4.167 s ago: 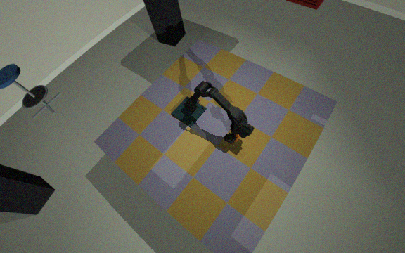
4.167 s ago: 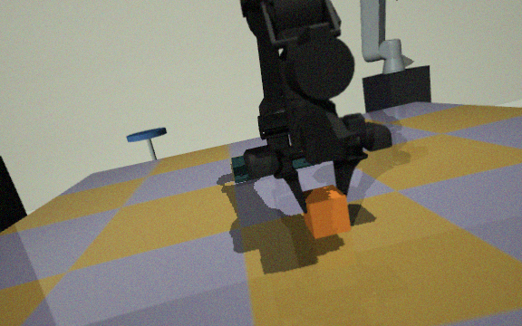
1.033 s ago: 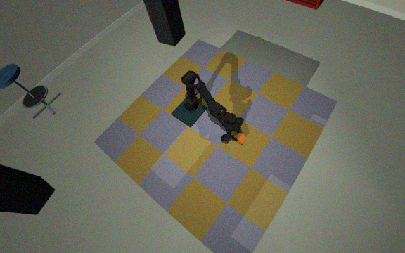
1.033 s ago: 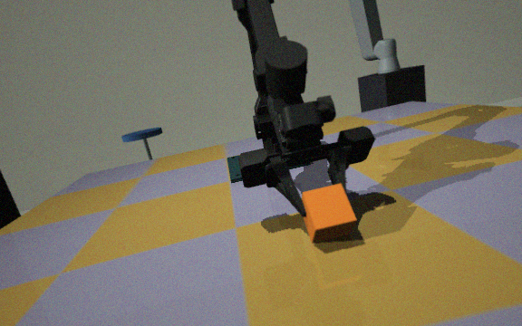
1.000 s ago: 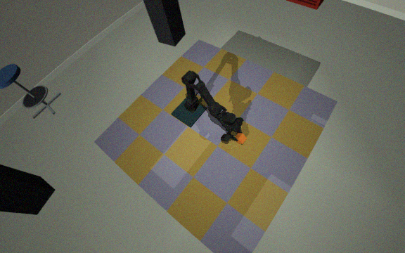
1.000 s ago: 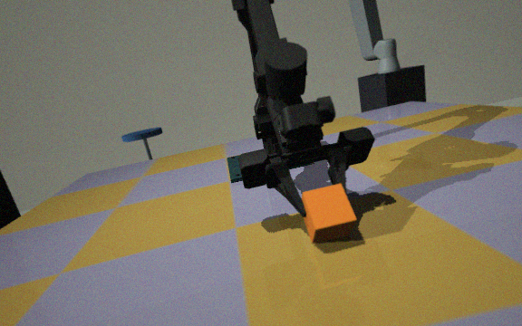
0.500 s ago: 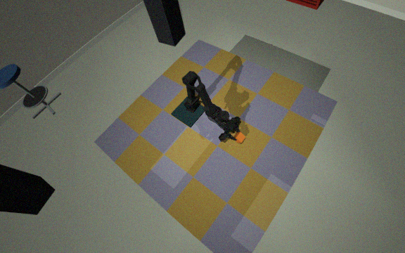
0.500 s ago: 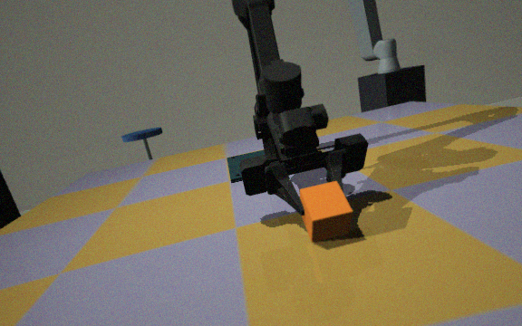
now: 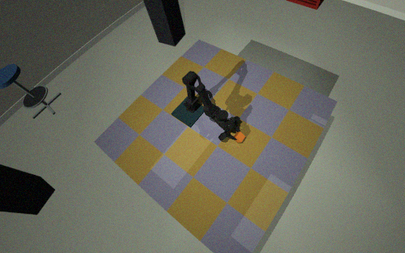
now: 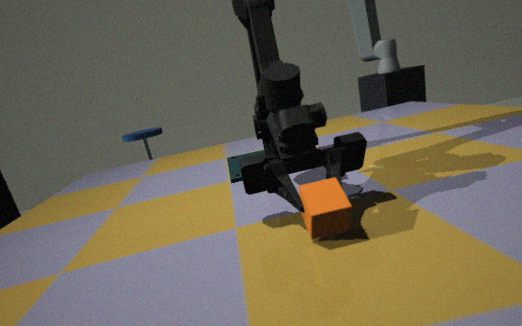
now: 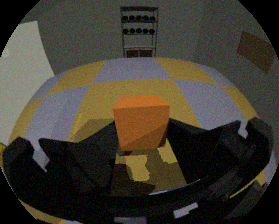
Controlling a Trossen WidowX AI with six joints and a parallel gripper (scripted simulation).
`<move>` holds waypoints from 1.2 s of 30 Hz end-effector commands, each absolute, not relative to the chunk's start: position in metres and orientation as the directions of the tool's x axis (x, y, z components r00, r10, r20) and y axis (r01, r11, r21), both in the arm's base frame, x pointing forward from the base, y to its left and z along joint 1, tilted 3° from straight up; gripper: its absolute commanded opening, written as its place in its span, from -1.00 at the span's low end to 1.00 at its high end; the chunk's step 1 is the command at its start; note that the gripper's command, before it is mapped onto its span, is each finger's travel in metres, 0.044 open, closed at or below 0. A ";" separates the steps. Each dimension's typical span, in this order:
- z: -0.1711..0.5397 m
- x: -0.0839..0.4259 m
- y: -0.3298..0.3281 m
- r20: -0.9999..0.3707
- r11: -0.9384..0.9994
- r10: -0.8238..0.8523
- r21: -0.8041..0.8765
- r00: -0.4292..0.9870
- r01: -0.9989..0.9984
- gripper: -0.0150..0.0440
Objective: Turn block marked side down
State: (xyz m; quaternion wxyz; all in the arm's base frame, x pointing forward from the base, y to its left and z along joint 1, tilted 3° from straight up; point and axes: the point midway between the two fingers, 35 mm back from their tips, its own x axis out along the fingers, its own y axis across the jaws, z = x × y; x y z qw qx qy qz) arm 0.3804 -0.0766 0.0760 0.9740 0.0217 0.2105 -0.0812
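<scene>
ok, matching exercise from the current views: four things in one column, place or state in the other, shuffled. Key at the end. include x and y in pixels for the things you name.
1. orange block (image 9: 240,137) (image 10: 329,208) (image 11: 141,122)
2. black parallel-jaw gripper (image 9: 231,138) (image 10: 317,192) (image 11: 140,121)
3. dark teal base plate (image 9: 189,119) (image 10: 235,169)
4. round blue stool seat (image 9: 6,76) (image 10: 141,134)

A. off the checkered surface, over a thin post
B. shut on something
C. under the arm's foot
D. between two black fingers

Pairs: 1-D, 2-B, 3-C, 4-A
</scene>
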 end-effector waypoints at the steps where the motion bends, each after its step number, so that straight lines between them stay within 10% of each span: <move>1: 0.078 0.381 -0.076 -0.406 0.986 -0.145 0.013 0.902 0.164 -0.49; 19: 0.078 0.381 -0.076 -0.406 0.986 -0.145 0.013 0.902 0.164 1.00; 36: 0.078 0.381 -0.076 -0.406 0.986 -0.145 0.013 0.902 0.164 1.00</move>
